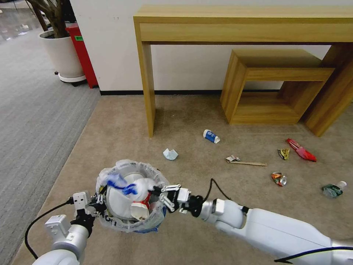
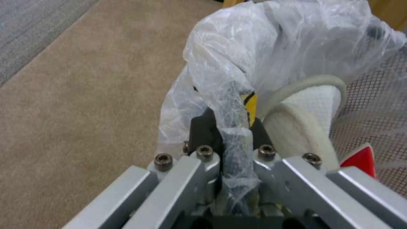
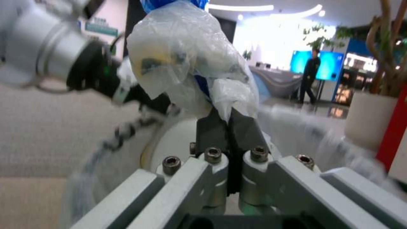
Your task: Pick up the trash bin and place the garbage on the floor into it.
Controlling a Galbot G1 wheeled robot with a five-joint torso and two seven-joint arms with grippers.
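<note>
The floor (image 1: 121, 132) holds loose litter near the desk (image 1: 242, 22). Over it hangs the bin (image 1: 130, 197), pinched at its bagged rim by the left gripper (image 1: 96, 203), the right gripper (image 1: 161, 194) holding a crumpled plastic bag over it. It looks light, but the film seems slippery; the stiff rim beneath is the safer hold. A slipper (image 2: 311, 105) sits inside.

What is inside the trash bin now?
Inside the trash bin, white slippers and a red-white carton show, under blue-streaked bag plastic. Anything beneath them is covered.
</note>
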